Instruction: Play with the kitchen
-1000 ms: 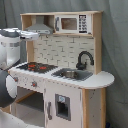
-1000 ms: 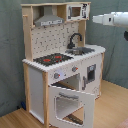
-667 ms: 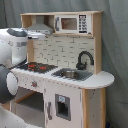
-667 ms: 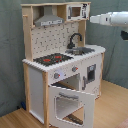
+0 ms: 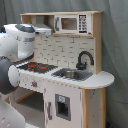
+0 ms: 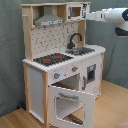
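The kitchen [image 5: 75,85] [image 6: 60,70] is a tall white and light-wood toy unit, seen in both exterior views. It has a black-red hob [image 5: 37,66] [image 6: 52,59], a sink [image 5: 72,74] [image 6: 82,50] with a black faucet [image 5: 84,59] [image 6: 75,39], a grey hood [image 5: 44,29] [image 6: 47,21] and a small microwave [image 5: 69,23] [image 6: 75,11]. In the second exterior view the windowed oven door [image 6: 70,104] hangs open and forward. My white arm [image 6: 107,14] comes in from the second exterior view's right at microwave height. Its gripper [image 6: 86,15] ends by the microwave's right edge.
In the first exterior view my arm's bulky white links [image 5: 20,42] fill the first exterior view's left, in front of the hood. A grey curtain [image 5: 115,45] hangs behind the kitchen. It stands on a wooden floor [image 6: 112,107].
My arm has stretched further towards the microwave, leftwards in the second exterior view and slightly rightwards in the first exterior view. The kitchen and its open oven door have stayed as they were.
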Controlling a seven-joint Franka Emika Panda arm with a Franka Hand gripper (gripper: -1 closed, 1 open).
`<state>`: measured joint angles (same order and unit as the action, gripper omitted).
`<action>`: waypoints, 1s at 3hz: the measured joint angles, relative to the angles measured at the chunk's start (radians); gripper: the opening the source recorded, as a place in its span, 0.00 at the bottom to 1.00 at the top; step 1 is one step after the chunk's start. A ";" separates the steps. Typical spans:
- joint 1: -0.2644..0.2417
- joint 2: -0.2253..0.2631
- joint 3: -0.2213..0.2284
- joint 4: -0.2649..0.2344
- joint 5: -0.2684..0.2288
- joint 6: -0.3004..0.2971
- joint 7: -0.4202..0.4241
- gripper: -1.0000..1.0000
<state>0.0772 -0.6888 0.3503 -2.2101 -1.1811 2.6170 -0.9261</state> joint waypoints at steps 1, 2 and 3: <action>-0.030 0.064 0.000 0.059 0.000 0.015 -0.037 1.00; -0.077 0.124 -0.004 0.108 0.000 0.039 -0.077 1.00; -0.106 0.210 -0.004 0.170 0.000 0.048 -0.085 1.00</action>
<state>-0.0284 -0.4792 0.3464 -2.0400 -1.1812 2.6653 -1.0110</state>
